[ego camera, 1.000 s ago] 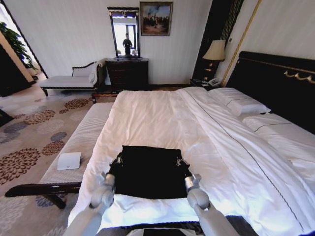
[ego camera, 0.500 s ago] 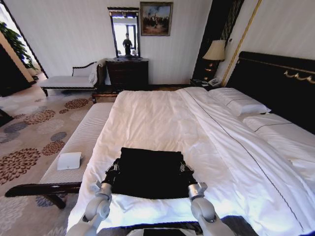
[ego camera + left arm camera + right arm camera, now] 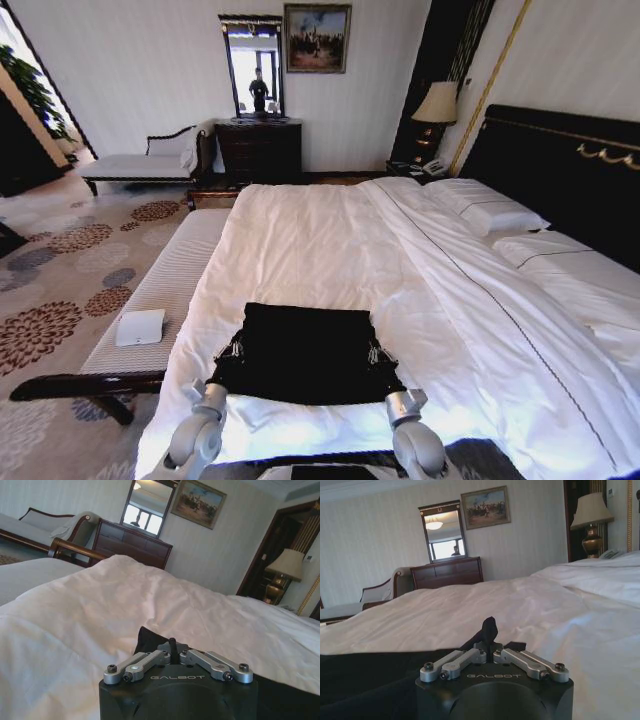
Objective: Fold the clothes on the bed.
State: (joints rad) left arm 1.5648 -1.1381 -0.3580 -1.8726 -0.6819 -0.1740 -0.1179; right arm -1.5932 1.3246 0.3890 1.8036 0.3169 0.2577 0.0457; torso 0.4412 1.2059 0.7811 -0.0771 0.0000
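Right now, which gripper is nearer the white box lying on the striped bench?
Left. The left gripper is shut on the black T-shirt's left edge, the side facing the white box on the striped bench. The right gripper pinches the opposite edge, farther away.

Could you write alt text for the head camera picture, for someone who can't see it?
A black T-shirt lies folded into a rectangle on a white bed, with the left gripper and right gripper each shut on a side edge of it. A white bench runs along the bed's left side, with a dresser and mirror at the far wall.
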